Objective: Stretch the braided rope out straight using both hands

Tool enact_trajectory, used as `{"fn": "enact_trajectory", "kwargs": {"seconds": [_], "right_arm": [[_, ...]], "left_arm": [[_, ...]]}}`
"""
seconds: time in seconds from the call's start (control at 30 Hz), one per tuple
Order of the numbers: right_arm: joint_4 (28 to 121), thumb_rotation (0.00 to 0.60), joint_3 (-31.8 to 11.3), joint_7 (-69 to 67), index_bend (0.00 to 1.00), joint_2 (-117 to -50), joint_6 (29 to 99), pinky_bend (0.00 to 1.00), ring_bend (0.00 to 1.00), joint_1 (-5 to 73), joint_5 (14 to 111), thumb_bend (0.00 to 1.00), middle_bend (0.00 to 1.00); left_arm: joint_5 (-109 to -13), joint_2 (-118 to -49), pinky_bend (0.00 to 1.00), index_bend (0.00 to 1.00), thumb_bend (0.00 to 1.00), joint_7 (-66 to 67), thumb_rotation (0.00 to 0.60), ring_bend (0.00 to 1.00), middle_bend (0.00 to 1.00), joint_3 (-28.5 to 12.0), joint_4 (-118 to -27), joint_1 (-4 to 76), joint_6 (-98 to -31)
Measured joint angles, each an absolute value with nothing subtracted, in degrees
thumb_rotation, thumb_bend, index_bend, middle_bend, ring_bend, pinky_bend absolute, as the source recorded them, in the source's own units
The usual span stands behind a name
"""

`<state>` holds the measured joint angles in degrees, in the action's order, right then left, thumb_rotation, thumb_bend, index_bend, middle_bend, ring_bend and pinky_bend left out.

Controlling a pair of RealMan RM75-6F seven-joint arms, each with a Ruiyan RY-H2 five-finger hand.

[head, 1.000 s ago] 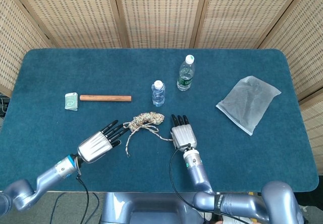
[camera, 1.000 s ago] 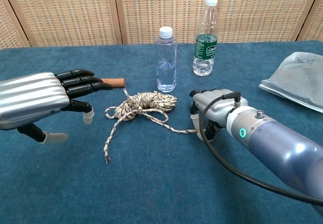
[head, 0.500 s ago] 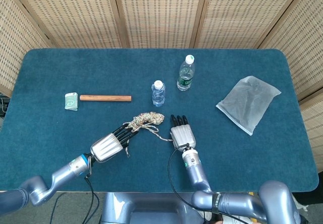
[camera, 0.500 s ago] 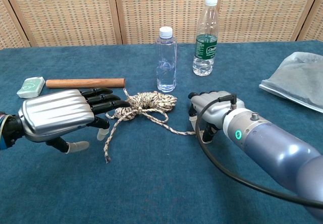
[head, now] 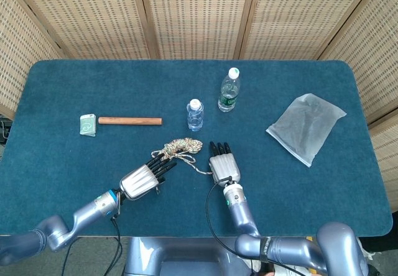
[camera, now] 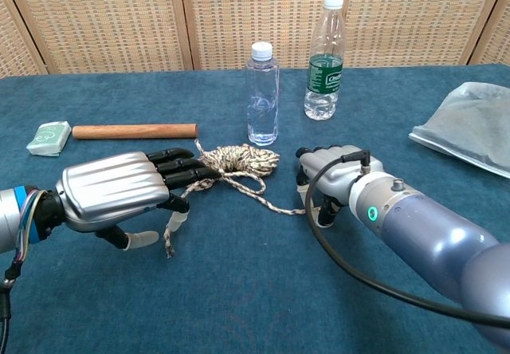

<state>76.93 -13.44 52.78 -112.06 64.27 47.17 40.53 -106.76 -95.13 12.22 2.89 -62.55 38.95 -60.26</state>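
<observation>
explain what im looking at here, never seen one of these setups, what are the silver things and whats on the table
The silver things are two robot arms ending in humanlike hands, steered remotely by a person. One picture looks down from the robot's head, the other looks forward from its chest. On the blue table lie a bundled braided rope, two plastic bottles, a wooden stick, a small green packet and a grey plastic bag. The left robot hand has its dark fingers reaching into the rope bundle. The right robot hand sits at the rope's loose end; whether either actually grips it is unclear.
</observation>
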Motion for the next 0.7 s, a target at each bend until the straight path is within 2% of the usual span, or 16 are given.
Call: {"fn": "enact_trajectory", "kwargs": {"seconds": [0.7], "right_arm": [[76.8,0.6,-13.5,52.0,0.68,-111.9,64.0,0.0,0.0,47.3,40.3,0.43,0.0]], "left_arm": [[-105.6,-98.6,0.0,0.57,0.41,11.2,0.6,0.0,0.0,5.5,-59.0,40.3,-61.4]]}}
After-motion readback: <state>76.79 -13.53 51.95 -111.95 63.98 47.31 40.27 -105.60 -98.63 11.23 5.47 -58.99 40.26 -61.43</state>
